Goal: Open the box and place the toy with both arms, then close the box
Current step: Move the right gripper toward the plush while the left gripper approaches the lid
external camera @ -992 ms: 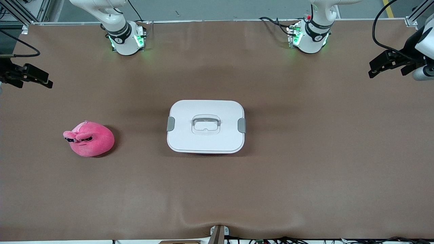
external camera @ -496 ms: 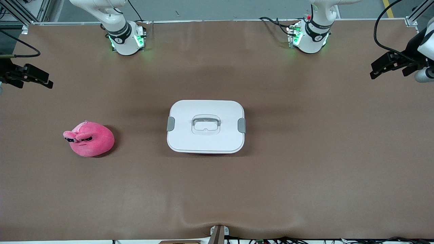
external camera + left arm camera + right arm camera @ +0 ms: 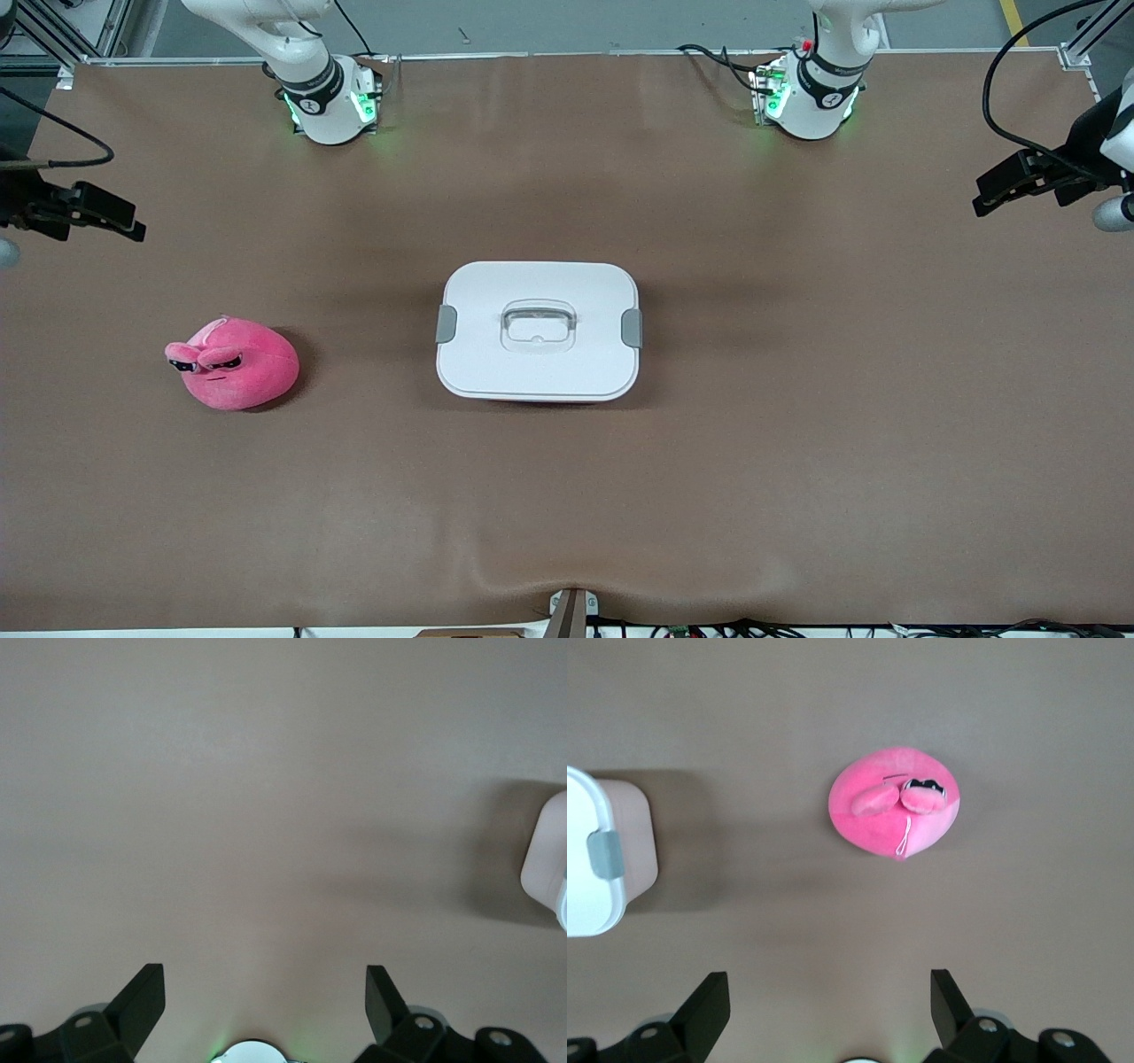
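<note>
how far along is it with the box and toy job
Nothing is done yet. The box sits mid-table with its lid on and grey clips in place; the toy lies on the table toward the right arm's end. The left gripper and right gripper hang open, holding nothing. Opening, placing and closing remain.

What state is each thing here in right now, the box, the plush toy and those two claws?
box: shut, lid on, side clips down.
toy: lying on the table, untouched, toward the right arm's end.
left gripper: open, empty, above the table's end.
right gripper: open, empty, above the table's other end.
</note>
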